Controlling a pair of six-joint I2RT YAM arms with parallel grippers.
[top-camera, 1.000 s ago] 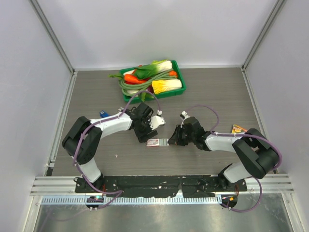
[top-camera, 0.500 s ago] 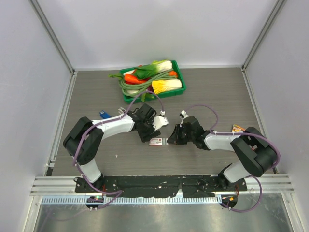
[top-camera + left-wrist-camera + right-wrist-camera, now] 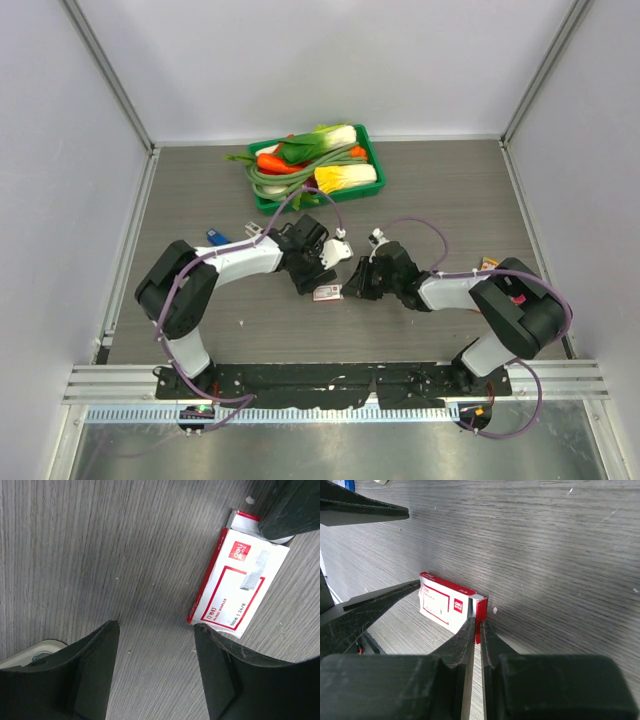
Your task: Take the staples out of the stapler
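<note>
R gripper [image 3: 476, 626] is clenched on the red end of the staple box [image 3: 240, 587], which lies flat on the counter [image 3: 90, 540]. L gripper [image 3: 156, 627] is released & empty, one finger at the box corner. The stapler can't be made out in any view. Prob. best: light R pinch, slide the box aside w/o lifting, L stays clear.

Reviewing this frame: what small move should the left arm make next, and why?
Probably slide the left pincer sideways until the staple box sits between its open fingers. The right pincer pinches the box's red end, but the box body lies outside the left gap, braced by just one finger.
</note>
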